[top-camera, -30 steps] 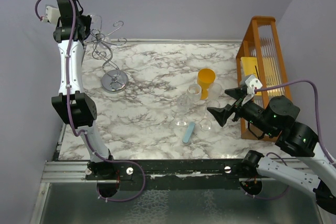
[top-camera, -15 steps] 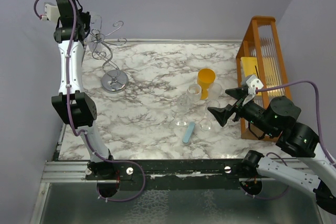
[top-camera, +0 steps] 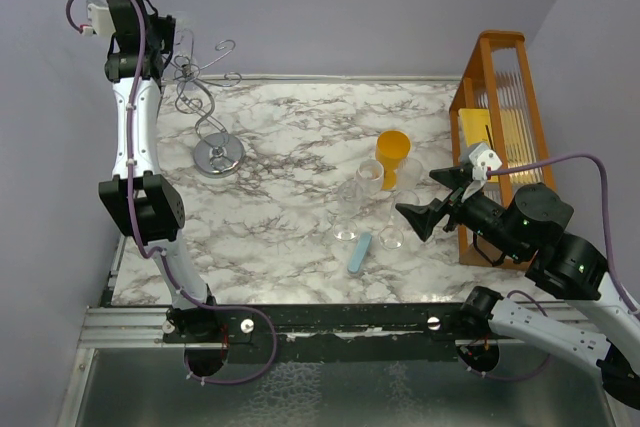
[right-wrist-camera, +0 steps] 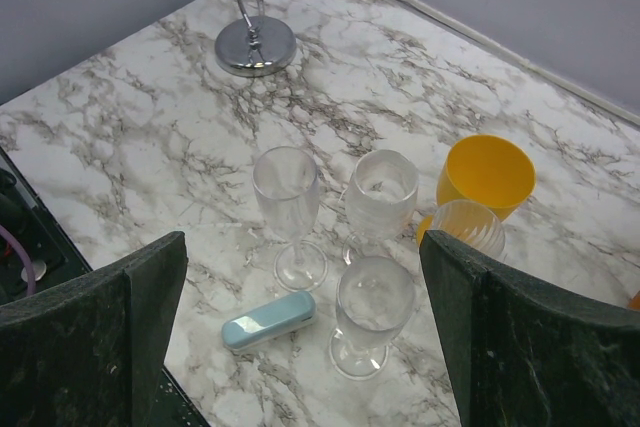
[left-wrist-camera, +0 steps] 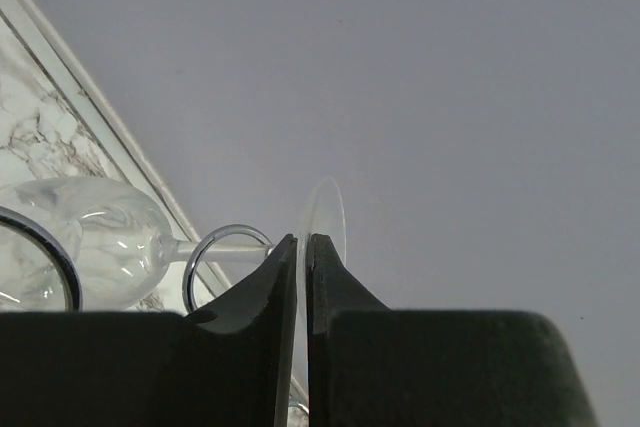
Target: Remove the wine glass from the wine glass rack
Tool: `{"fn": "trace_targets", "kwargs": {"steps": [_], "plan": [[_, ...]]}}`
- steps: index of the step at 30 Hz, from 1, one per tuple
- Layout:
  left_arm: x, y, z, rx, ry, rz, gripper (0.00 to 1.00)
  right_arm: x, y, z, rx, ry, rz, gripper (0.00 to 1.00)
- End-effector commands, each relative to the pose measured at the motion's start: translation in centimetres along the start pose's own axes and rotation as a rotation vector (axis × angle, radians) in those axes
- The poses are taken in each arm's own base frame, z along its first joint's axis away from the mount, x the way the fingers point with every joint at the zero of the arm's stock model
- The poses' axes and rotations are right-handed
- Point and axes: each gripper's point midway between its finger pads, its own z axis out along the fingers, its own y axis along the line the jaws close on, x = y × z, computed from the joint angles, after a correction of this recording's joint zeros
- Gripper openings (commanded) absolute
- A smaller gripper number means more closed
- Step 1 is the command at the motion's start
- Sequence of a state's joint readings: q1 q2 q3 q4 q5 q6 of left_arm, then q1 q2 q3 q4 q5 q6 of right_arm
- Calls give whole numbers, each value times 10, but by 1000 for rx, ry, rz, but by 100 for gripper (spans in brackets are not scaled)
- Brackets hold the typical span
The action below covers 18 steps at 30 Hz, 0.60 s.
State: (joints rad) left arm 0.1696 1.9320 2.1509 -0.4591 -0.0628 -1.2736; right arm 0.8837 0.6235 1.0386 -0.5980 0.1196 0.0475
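The silvery wire wine glass rack (top-camera: pixel 205 97) stands at the back left on its round shiny base (top-camera: pixel 218 154); the base also shows in the right wrist view (right-wrist-camera: pixel 256 45). A clear wine glass (left-wrist-camera: pixel 100 237) lies with its stem through a wire ring (left-wrist-camera: pixel 225 247) of the rack. My left gripper (left-wrist-camera: pixel 297 242) is high at the rack's top (top-camera: pixel 165 42), shut on the glass's thin round foot (left-wrist-camera: pixel 328 215). My right gripper (top-camera: pixel 425 209) is open and empty, hovering above the glasses on the table (right-wrist-camera: pixel 305 287).
On the marble table (top-camera: pixel 290 137) stand a flute (right-wrist-camera: pixel 288 202), two other clear glasses (right-wrist-camera: pixel 380 197) (right-wrist-camera: pixel 372 312), a ribbed glass (right-wrist-camera: pixel 465 232) and an orange cup (right-wrist-camera: pixel 488 175). A pale blue case (right-wrist-camera: pixel 267 319) lies by them. A tall orange wooden rack (top-camera: pixel 500 117) stands at the right.
My left gripper has moved slightly up and back at the rack's top, holding the glass's foot. The right arm has not moved.
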Motion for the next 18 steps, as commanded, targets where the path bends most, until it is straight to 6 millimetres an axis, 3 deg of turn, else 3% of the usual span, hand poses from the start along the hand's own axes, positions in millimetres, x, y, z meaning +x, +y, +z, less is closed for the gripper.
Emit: {"fn": "trace_targets", "kwargs": {"steps": [1,18], "plan": [[-1,-39,-13,141,24,-32,0,-5,-3,1,19,-18,-7,100],[2,-47,-47,204,53,19,0,-9,5,-4,-21,-25,27,100]]}}
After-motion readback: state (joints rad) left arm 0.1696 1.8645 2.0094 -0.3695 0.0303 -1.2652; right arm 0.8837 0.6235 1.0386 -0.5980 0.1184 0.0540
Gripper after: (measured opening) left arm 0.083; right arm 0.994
